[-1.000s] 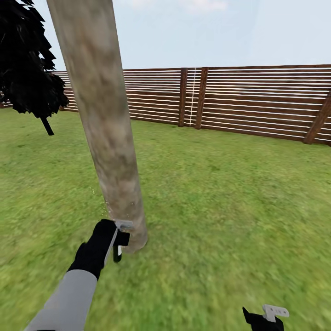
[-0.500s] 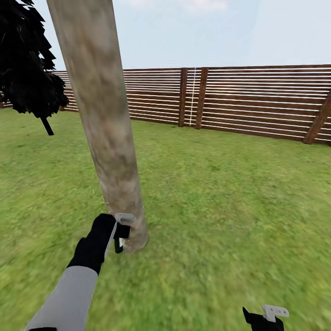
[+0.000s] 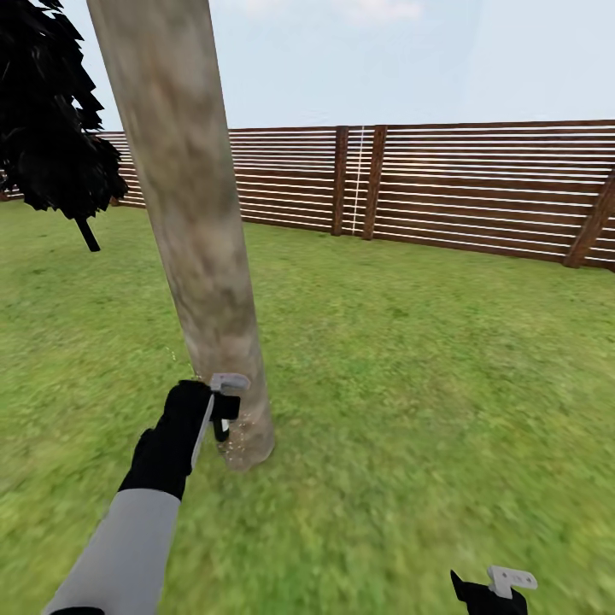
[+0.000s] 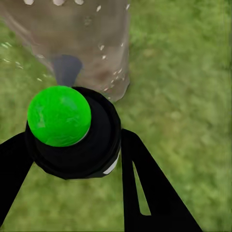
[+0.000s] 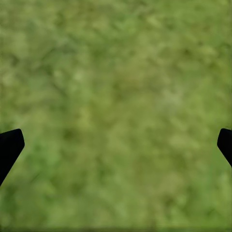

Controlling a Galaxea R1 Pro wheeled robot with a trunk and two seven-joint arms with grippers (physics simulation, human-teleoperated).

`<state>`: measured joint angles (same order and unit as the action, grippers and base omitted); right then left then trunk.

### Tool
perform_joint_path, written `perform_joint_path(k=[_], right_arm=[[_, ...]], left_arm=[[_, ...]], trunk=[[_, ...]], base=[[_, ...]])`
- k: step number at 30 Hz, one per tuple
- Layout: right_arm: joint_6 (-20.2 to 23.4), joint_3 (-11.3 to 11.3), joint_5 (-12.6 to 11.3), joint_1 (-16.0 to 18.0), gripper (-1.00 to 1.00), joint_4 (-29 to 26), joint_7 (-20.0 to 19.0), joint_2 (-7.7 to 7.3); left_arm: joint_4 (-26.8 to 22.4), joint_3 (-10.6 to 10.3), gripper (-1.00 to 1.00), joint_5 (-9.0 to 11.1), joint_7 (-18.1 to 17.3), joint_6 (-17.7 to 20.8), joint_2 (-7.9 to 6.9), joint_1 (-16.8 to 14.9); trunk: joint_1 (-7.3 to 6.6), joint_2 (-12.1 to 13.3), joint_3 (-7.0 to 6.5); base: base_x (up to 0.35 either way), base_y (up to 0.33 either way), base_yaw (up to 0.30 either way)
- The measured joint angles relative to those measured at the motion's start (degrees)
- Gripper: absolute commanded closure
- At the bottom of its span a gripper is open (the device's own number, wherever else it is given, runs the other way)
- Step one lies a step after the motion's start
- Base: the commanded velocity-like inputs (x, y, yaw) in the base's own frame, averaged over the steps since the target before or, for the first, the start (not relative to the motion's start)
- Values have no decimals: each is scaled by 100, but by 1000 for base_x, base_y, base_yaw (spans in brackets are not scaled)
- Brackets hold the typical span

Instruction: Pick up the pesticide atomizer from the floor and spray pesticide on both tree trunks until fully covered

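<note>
Over the last second the left end effector (image 3: 220, 408) has risen slightly along the base of the tree trunk (image 3: 192, 222), clamped on the pesticide atomizer (image 4: 72, 130). Its nozzle is just beside the bark. White pesticide (image 4: 102, 47) specks dot the trunk foot, so coverage looks barely begun; the upper column reads bare. Open lawn (image 3: 427, 359) lies all round the trunk, the fence (image 3: 478, 188) well behind it. The right end effector (image 5: 116, 145) hangs spread wide over grass, empty.

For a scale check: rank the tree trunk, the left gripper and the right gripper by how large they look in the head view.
1. tree trunk, by far the largest.
2. left gripper, holding the pesticide atomizer.
3. right gripper, cut off by the frame edge, so its rank is unsure.
</note>
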<state>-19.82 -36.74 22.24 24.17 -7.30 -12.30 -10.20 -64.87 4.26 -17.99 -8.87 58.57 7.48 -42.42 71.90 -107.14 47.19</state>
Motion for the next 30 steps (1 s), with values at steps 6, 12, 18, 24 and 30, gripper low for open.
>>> perform_joint_path(k=[6, 12, 18, 24, 30], right_arm=[[5, 0, 4, 0, -100, 0, 0, 0], [5, 0, 7, 0, -100, 0, 0, 0], [5, 0, 9, 0, -100, 0, 0, 0], [5, 0, 6, 0, -100, 0, 0, 0], [5, 0, 9, 0, -100, 0, 0, 0]], left_arm=[[-493, 336, 100, -34, 0, 27, -232, -3], [-443, 662, 100, 38, -1, 27, -348, 71], [766, 660, 100, 26, -18, -130, -316, 194], [2175, 715, 100, 24, 66, -1414, -317, 194], [3515, 1173, 100, -17, 611, -3039, -321, 191]], trunk=[[0, 0, 0], [0, 0, 0], [1, 0, 1], [0, 0, 1], [0, 0, 1]], base=[[0, 0, 0], [0, 0, 0], [0, 0, 0], [0, 0, 0], [0, 0, 0]])
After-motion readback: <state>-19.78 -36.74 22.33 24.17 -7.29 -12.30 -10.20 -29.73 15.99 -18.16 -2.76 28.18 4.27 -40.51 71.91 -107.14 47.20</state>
